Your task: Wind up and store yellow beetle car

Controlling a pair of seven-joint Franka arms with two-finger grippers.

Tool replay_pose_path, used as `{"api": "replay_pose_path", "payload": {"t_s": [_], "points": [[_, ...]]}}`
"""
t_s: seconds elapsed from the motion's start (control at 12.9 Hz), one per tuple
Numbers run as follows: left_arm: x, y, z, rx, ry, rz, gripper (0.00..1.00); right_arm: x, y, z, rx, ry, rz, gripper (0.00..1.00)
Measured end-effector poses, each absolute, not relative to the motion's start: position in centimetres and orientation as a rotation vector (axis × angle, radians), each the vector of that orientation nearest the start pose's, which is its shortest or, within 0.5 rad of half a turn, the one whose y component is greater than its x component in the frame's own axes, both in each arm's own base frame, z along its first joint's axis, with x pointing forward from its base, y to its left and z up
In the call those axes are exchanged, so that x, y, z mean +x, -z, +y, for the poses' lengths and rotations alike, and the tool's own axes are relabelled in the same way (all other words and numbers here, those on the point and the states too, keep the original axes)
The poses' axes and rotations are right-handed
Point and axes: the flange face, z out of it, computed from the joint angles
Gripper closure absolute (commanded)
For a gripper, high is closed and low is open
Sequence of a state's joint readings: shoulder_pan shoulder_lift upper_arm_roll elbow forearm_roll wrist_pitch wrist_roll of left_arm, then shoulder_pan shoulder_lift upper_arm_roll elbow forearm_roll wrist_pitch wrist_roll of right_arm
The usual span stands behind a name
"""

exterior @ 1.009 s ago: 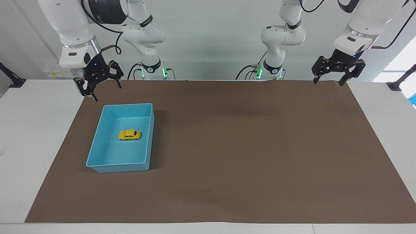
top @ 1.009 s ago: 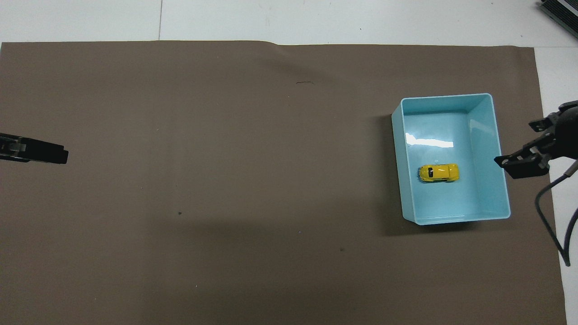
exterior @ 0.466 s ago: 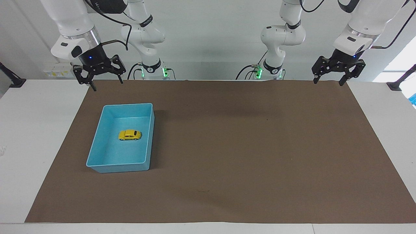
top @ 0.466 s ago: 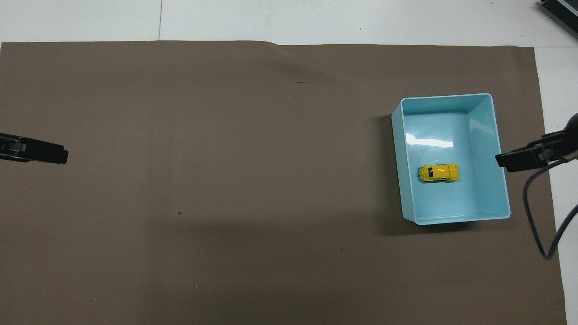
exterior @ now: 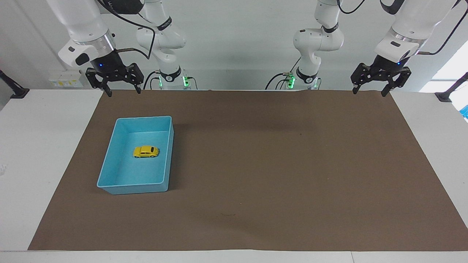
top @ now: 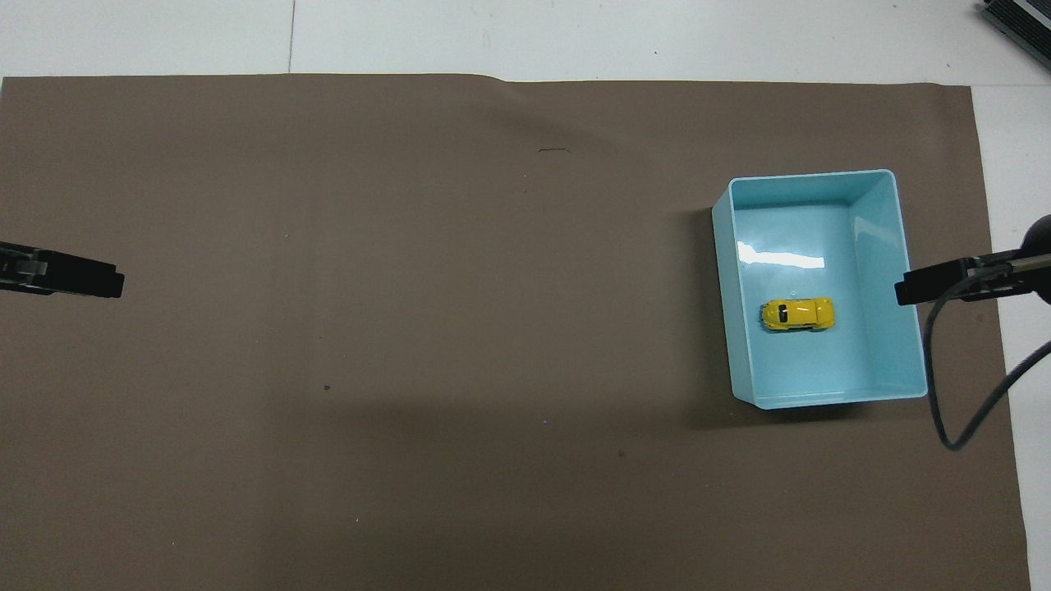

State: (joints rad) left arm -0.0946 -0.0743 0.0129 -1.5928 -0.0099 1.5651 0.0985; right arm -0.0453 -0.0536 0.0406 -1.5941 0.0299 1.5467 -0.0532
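1. Facing view shows the yellow beetle car (exterior: 146, 151) on its wheels on the floor of a light blue bin (exterior: 109, 166), roughly mid-floor and closer to the wall that faces the middle of the worktop (exterior: 22, 146).
2. Overhead view shows the same car (top: 798, 313) lying crosswise in the bin (top: 891, 246), clear of all four walls.
3. That bin sits on the brown mat (exterior: 278, 164) toward the right arm's end of the worktop, with its long sides running away from the robots.
4. Right gripper (exterior: 122, 90) hangs in the air by the bin's outer wall, high up and well apart from the car; its jaws stand spread and hold nothing.
5. From above, only its dark tip (top: 932, 284) shows, over the bin's outer wall, with a cable looping below it.
6. Left gripper (exterior: 369, 90) hangs over the mat about midway along the side at the left arm's end, waiting; its jaws are spread and empty.
7. Its tip (top: 78, 277) enters the overhead view at the mat's edge.
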Motion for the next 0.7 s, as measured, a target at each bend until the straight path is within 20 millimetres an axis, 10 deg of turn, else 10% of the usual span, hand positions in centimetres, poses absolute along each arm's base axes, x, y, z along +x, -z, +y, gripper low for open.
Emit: {"api": "replay_pose_path", "payload": {"t_s": [0.7], "points": [[52.90,-65.39,-4.41,-3.138,0.074,0.284,0.00,53.41,-65.22,-0.04,-3.125,0.031,-0.034,0.00]]}}
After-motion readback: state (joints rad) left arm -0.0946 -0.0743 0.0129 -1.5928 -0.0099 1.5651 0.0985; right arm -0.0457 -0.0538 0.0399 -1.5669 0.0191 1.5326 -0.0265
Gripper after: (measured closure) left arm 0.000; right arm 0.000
